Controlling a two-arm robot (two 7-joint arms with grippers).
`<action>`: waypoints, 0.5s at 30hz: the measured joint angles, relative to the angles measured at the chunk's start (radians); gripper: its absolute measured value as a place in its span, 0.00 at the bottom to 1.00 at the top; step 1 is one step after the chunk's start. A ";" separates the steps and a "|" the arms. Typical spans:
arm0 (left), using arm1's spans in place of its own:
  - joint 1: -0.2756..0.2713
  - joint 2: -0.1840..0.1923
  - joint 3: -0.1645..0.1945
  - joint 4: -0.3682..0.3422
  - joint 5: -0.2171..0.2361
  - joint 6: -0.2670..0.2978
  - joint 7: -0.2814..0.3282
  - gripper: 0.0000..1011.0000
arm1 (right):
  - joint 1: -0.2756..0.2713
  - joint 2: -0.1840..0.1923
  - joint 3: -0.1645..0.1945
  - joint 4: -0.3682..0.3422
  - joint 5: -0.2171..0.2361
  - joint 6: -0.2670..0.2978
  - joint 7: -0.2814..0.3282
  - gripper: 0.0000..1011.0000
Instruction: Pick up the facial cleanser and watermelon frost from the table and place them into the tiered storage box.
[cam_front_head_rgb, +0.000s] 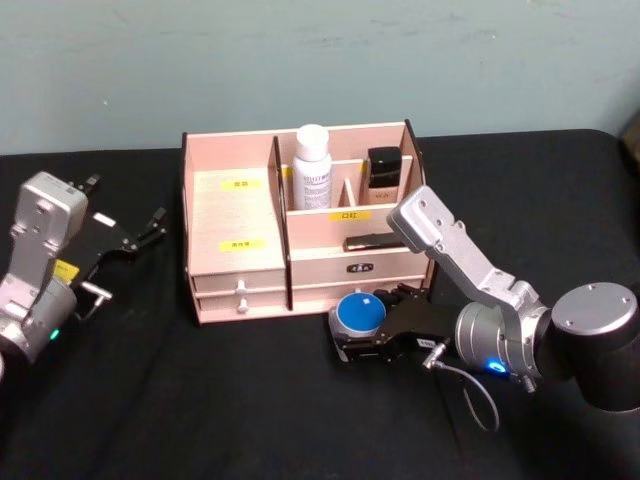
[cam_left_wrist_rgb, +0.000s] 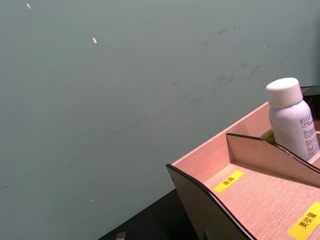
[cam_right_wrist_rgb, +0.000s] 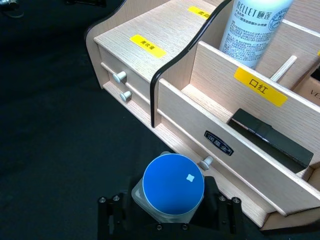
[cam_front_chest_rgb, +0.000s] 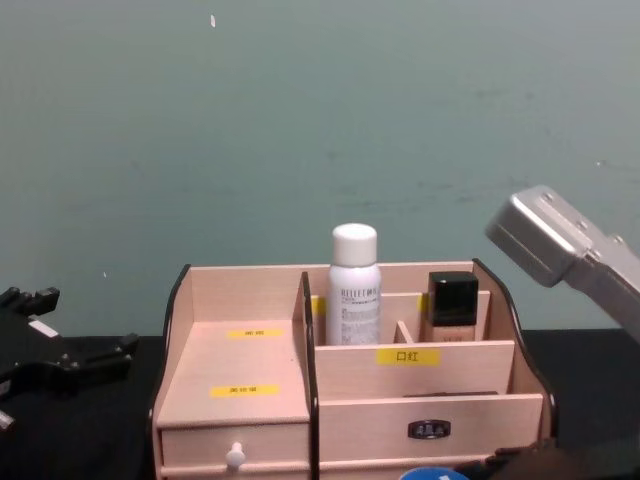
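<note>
Blue-lidded watermelon frost between open jaws of right gripper, near box.

In the chest view the blue-lidded jar was cut by the bottom edge. Right wrist view cropped the white bottle at its cap. The yellow 口红 label was large enough to read.

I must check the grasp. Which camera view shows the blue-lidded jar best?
The right wrist view: the blue-lidded jar sits large, its lid whole, seen from above, inside the right tool. The head view shows it small, before the tiered storage box. The chest view cuts it at the bottom edge.
</note>
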 joint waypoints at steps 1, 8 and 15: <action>0.000 0.000 0.000 0.000 0.000 0.000 0.000 1.00 | 0.000 0.000 0.000 0.000 0.000 0.000 0.000 0.91; 0.000 0.000 0.000 0.000 0.000 0.000 0.000 1.00 | -0.001 0.000 0.001 -0.001 0.001 0.000 0.000 0.73; 0.000 0.000 0.000 0.000 0.000 0.000 0.000 1.00 | -0.001 0.000 0.001 -0.001 0.002 0.000 0.000 0.70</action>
